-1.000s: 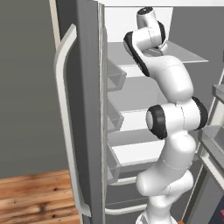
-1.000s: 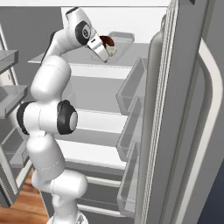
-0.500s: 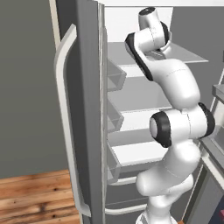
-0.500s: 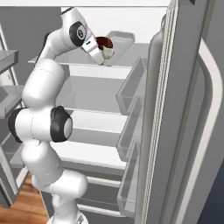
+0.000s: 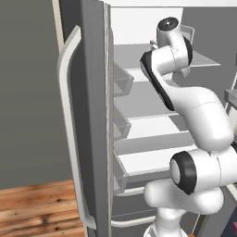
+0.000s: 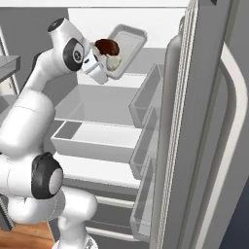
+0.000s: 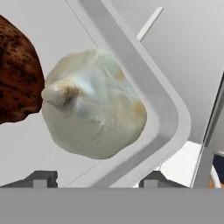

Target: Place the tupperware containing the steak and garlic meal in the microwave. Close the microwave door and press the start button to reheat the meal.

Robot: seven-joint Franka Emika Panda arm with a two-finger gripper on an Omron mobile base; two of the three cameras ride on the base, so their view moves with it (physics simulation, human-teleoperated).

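Item: tupperware (image 6: 127, 44), a shallow translucent grey-white tray with rounded corners and a raised rim. Position: upper centre of the right base view, tilted steeply on edge, its open face turned toward the camera, in front of the open refrigerator's top shelf (image 6: 104, 99).

Contents: steak (image 6: 107, 47), a dark reddish-brown lump, at the tray's lower left; garlic bulb (image 6: 114, 62), pale whitish, touching the steak just below it. In the hand view the garlic bulb (image 7: 94, 109) sits at centre left with the steak (image 7: 17, 74) at the left edge, both against the tray floor, and the tupperware rim (image 7: 168, 113) curves past on the right.

Holder: gripper (image 6: 99, 68), at the tray's lower left edge in the right base view. Its two dark fingertips (image 7: 39, 178) rise at the bottom of the hand view, set wide apart, with the tray between them; the grip is on the tupperware.

Surroundings: refrigerator door with white handle (image 5: 69, 125) at the left of the left base view; door bins (image 6: 143, 141) at centre right of the right base view; wooden floor (image 5: 37, 208) at lower left.
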